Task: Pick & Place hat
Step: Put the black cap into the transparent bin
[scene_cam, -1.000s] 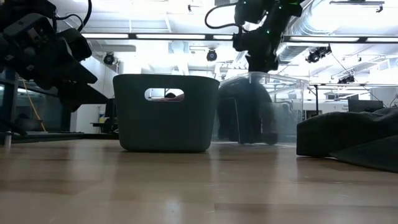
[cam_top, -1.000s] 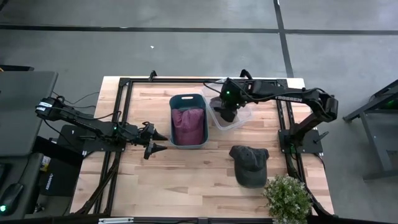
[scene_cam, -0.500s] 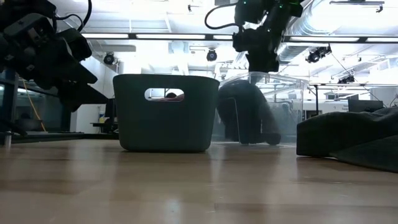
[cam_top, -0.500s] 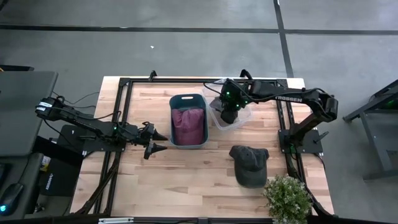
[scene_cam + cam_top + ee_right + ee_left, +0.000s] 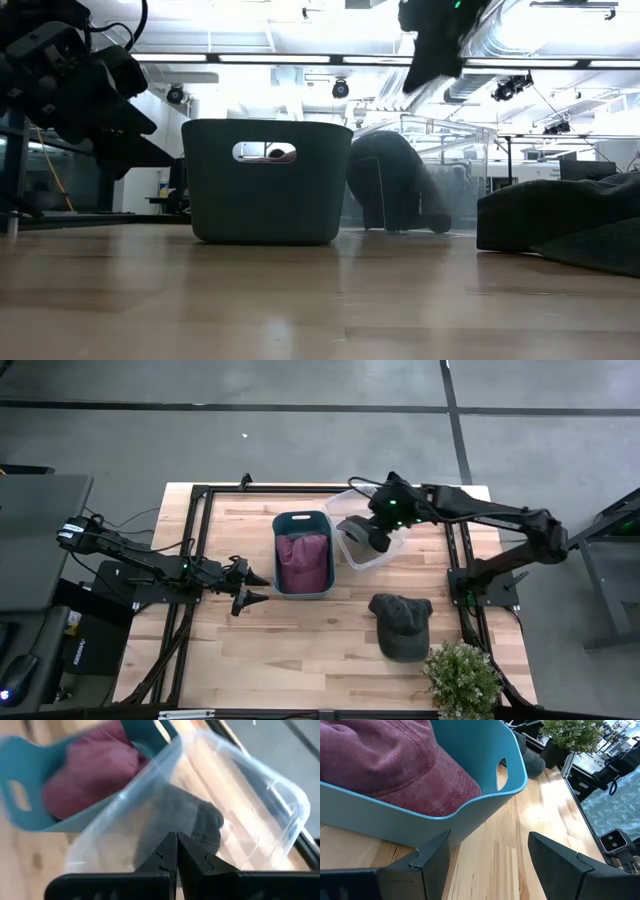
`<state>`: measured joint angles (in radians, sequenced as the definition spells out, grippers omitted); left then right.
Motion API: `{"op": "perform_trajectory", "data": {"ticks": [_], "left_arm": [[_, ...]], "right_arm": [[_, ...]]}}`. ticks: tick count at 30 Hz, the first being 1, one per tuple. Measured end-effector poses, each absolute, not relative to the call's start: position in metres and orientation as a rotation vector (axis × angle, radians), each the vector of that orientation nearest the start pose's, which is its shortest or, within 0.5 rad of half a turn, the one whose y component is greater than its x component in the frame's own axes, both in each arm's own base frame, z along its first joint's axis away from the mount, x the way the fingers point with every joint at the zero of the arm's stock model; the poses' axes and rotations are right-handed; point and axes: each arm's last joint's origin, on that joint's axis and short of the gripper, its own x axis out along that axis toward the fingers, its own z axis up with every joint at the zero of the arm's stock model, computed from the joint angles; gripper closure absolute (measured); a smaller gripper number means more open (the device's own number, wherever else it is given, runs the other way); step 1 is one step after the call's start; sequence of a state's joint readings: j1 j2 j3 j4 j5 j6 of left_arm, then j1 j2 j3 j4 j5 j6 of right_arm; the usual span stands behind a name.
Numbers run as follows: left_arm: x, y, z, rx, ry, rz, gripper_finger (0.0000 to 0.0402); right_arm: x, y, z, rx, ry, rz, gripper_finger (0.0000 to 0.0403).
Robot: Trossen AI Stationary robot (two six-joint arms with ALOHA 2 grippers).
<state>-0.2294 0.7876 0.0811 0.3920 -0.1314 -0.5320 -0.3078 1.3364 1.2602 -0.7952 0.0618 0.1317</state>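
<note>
A dark grey hat [image 5: 187, 822] lies inside the clear plastic bin [image 5: 388, 552], resting on its floor; the low view shows the hat [image 5: 395, 190] through the bin's wall. My right gripper [image 5: 175, 851] hovers above that bin, shut and holding nothing, and is high in the low view [image 5: 420, 70]. A second dark cap [image 5: 402, 625] lies on the table toward the near right. A maroon hat [image 5: 385, 765] fills the teal bin [image 5: 303, 518]. My left gripper [image 5: 490, 865] waits open, just left of the teal bin, level with the table.
The teal bin and the clear bin stand side by side at the table's far middle. A potted plant [image 5: 462, 678] sits at the near right corner. Black frame rails [image 5: 200, 540] run along both sides. Bare wood [image 5: 300, 640] lies in the near middle.
My right gripper has risen out of the clear bin and stayed above it. The dark grey hat has stayed behind, settling lower on the bin's floor. My left arm has kept still.
</note>
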Motion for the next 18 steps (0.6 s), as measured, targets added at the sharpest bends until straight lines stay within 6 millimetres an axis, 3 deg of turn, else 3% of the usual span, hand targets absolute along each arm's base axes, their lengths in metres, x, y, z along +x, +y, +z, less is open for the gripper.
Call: {"op": "perform_trajectory", "data": {"ticks": [10,18], "left_arm": [[0.148,-0.031,0.147,-0.471,0.327,-0.012,0.0156],[0.148,-0.031,0.147,-0.471,0.327,-0.012,0.0156]], "right_arm": [[0.224,-0.025,0.369,0.105,0.680,-0.200,0.0403],[0.221,0.031,0.371,0.127,0.681,0.000,0.0403]]}}
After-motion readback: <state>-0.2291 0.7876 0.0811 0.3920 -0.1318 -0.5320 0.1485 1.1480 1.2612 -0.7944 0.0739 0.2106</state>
